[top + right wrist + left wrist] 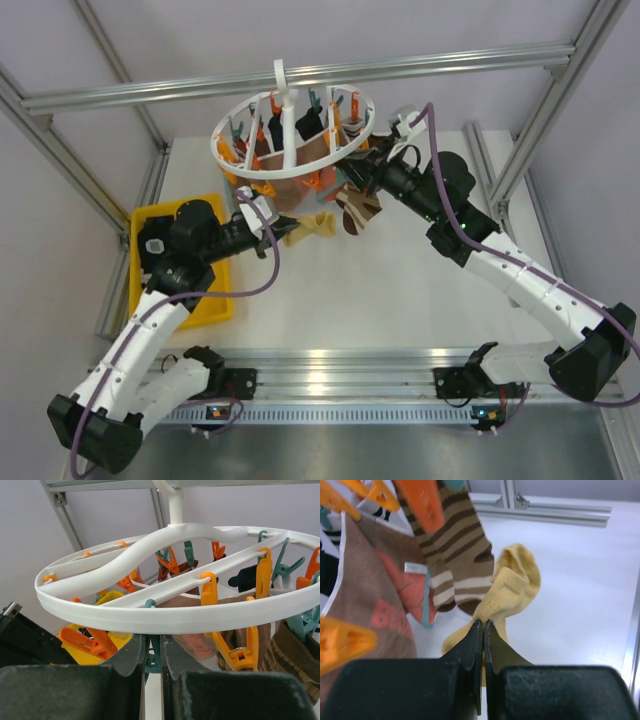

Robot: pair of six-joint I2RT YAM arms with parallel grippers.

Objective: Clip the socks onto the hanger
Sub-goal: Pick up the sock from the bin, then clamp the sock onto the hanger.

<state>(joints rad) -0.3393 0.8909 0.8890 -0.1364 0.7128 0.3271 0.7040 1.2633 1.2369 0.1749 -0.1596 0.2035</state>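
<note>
The round white hanger [290, 130] hangs at the back centre with several orange and teal clips; several socks hang from it. My left gripper [276, 234] is shut on a pale yellow sock [312, 227] just below the hanger's front; the left wrist view shows the jaws [483, 623] pinching the yellow sock [515, 582] beside a hanging brown-and-cream striped sock [455, 545] and a brown sock [365, 585]. My right gripper [354, 186] is under the hanger's rim [175, 612], its jaws [154, 641] shut on a teal clip [156, 652].
A yellow tray [215, 295] lies at the left, partly under my left arm. Aluminium frame posts and a crossbar surround the table. An orange clip [235, 647] and a striped sock [292, 657] hang just below my right gripper.
</note>
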